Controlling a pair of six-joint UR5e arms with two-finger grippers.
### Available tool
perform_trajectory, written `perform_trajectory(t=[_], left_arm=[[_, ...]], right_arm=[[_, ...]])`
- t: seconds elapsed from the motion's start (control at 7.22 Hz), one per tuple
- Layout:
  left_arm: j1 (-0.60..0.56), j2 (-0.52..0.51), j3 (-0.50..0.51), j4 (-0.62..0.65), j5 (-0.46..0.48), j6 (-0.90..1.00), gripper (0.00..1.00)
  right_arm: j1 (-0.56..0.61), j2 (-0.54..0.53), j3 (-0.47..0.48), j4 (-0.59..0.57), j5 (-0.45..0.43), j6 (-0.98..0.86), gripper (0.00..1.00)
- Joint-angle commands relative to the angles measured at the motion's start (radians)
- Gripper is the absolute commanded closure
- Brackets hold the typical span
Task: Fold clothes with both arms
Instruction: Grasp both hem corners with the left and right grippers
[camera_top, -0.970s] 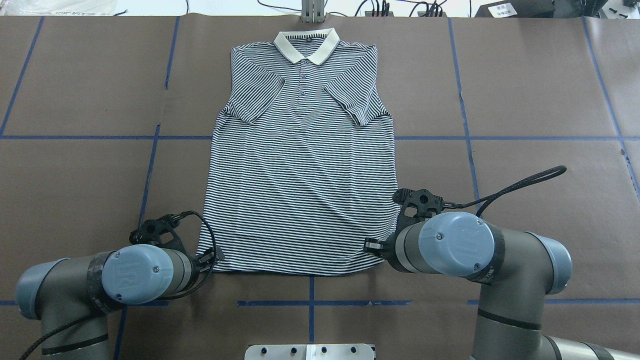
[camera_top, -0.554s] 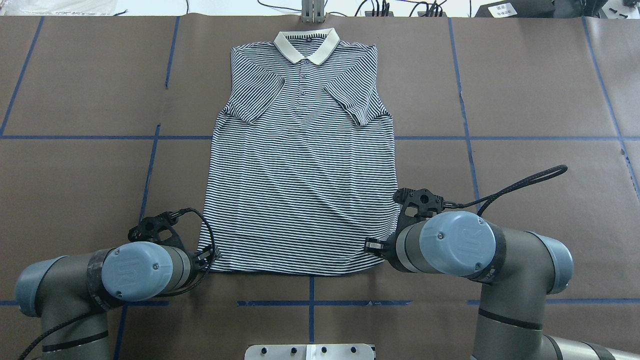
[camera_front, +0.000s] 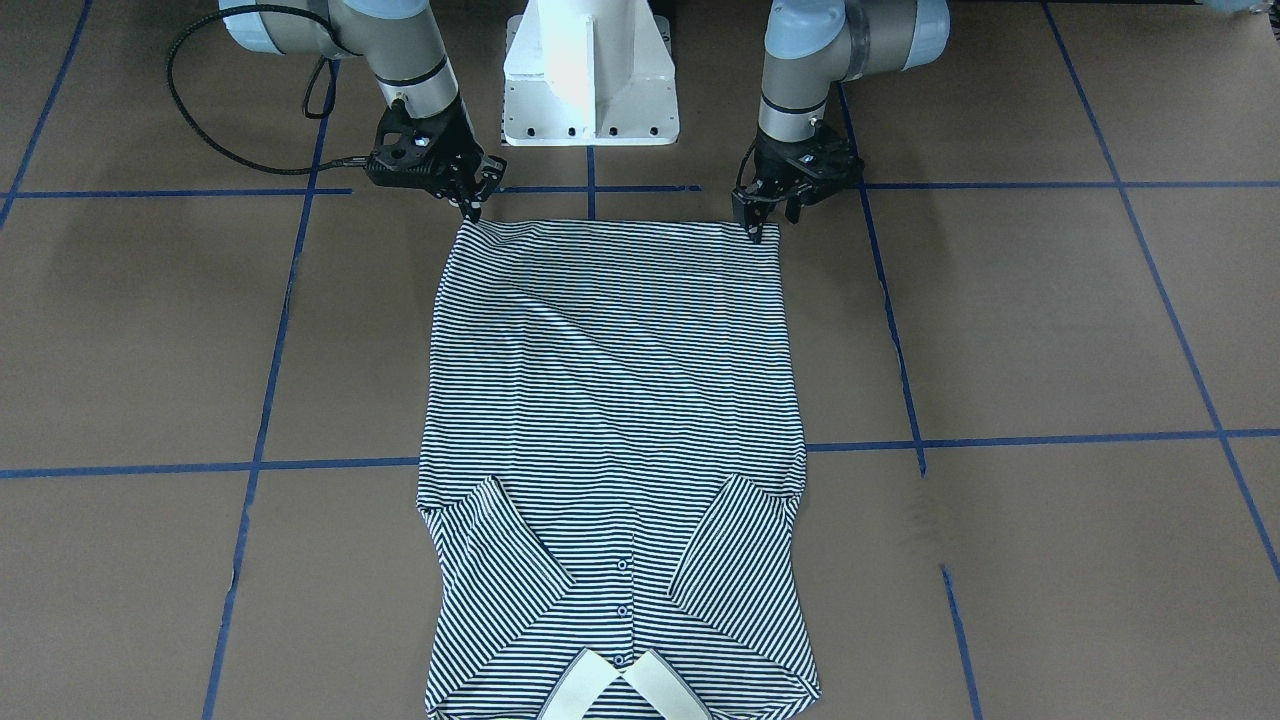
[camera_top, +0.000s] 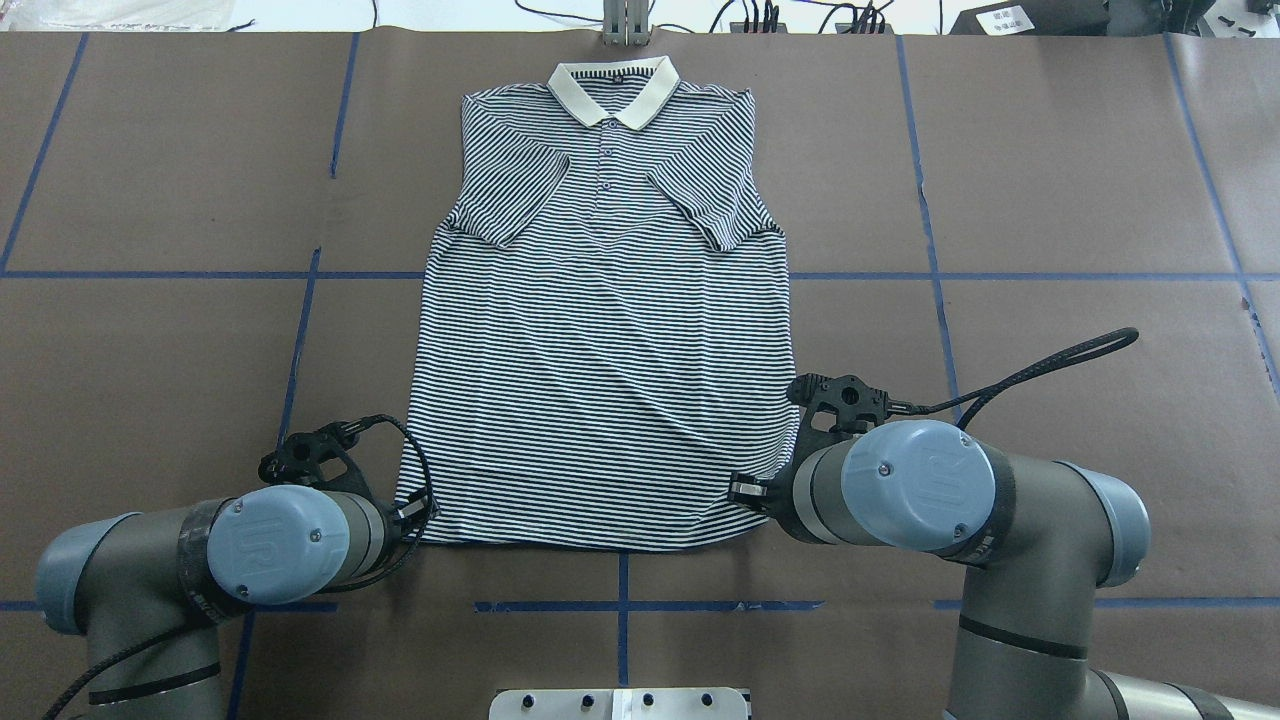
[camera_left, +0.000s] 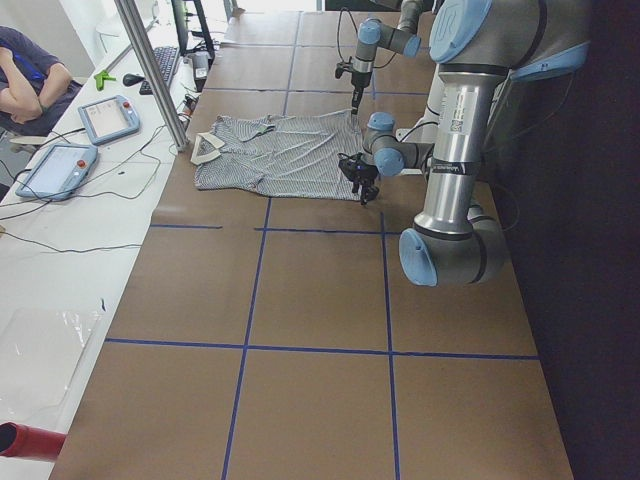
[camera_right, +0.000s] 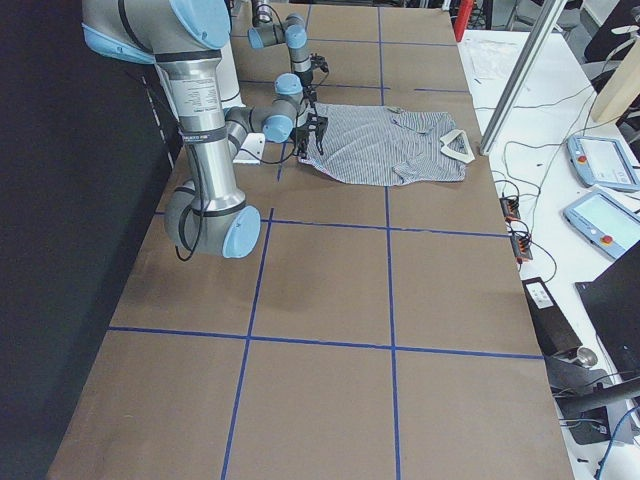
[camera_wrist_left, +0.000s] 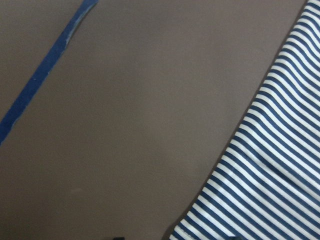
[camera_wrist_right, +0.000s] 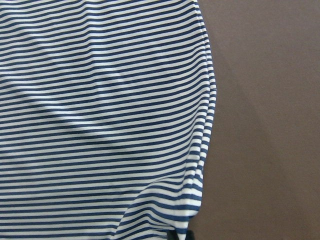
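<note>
The striped polo shirt (camera_top: 600, 350) lies flat, face up, with its cream collar (camera_top: 612, 90) at the far side and both sleeves folded in over the chest. My left gripper (camera_top: 408, 515) is at the near-left hem corner. In the front view (camera_front: 765, 225) its fingers look apart, and in the left wrist view the shirt (camera_wrist_left: 270, 190) lies flat. My right gripper (camera_top: 745, 492) is at the near-right hem corner, fingers together in the front view (camera_front: 470, 212). In the right wrist view the hem (camera_wrist_right: 192, 200) puckers toward it.
The white pedestal (camera_front: 590, 80) stands just in front of the hem. Blue tape lines (camera_top: 620, 606) cross the brown table cover. A metal post (camera_left: 150, 70) stands at the far edge, with tablets (camera_left: 105, 118) and a seated operator (camera_left: 30, 85) beyond it. A black cable (camera_top: 1050, 365) loops off my right wrist.
My left arm has shifted slightly at the near-left hem corner. My right arm and the shirt have barely moved.
</note>
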Motion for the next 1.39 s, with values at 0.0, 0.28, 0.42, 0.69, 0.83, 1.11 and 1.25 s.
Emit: perform_trajectory(t=[0.0,0.28,0.42,0.69,0.83,1.11,1.25], left_arm=[[-0.001,-0.001,0.0,0.0,0.002,-0.002,0.72],[0.001,-0.003,-0.001,0.0,0.002,0.0,0.95],[-0.001,-0.003,-0.004,0.0,0.0,0.0,1.0],[-0.008,0.0,-0.065,0.002,-0.003,0.004,1.0],[-0.01,0.012,-0.126,0.012,-0.004,0.018,1.0],[0.002,-0.001,-0.228,0.118,-0.006,0.017,1.0],[0.01,0.006,-0.26,0.13,-0.006,0.017,1.0]], right_arm=[[0.001,0.002,0.0,0.0,0.0,0.0,1.0],[0.001,0.0,0.0,0.0,0.0,0.0,1.0],[0.001,0.0,0.0,0.0,0.0,0.0,1.0],[0.004,-0.006,0.011,0.0,0.014,-0.002,1.0],[0.005,-0.023,0.034,0.0,0.026,-0.002,1.0],[0.002,-0.108,0.121,0.0,0.031,0.0,1.0],[-0.008,-0.162,0.17,0.0,0.063,0.0,1.0]])
